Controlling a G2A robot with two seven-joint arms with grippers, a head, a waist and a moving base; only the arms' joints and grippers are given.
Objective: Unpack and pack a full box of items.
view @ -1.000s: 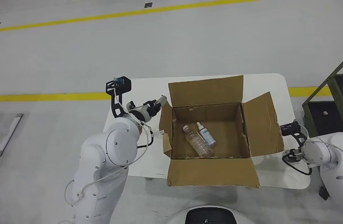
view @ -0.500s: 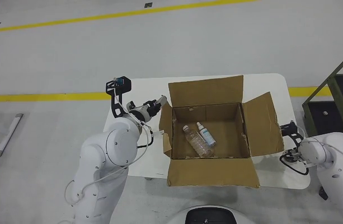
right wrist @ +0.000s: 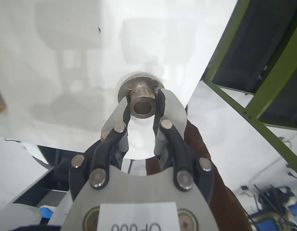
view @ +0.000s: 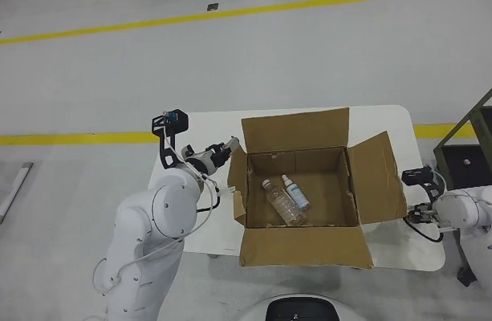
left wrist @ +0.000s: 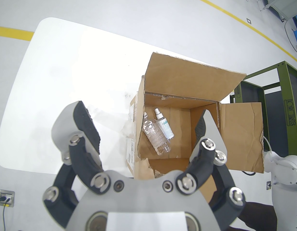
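Right gripper (right wrist: 143, 111) clenched on bushing (right wrist: 138, 90), right of box (view: 294, 130). Left gripper (left wrist: 145, 114) released, left of box. Two bottles (view: 284, 204) inside box. I judge unpacking; next I set bushing flat beside box, release.

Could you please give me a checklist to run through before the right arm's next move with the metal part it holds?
1. Right gripper shut on metal bushing: ok.
2. Bushing lifted off the table: cannot tell.
3. Box flaps open: ok.
4. Free floor in the box beside clear bottle and spray bottle: ok.
5. Left gripper open, outside the box: ok.
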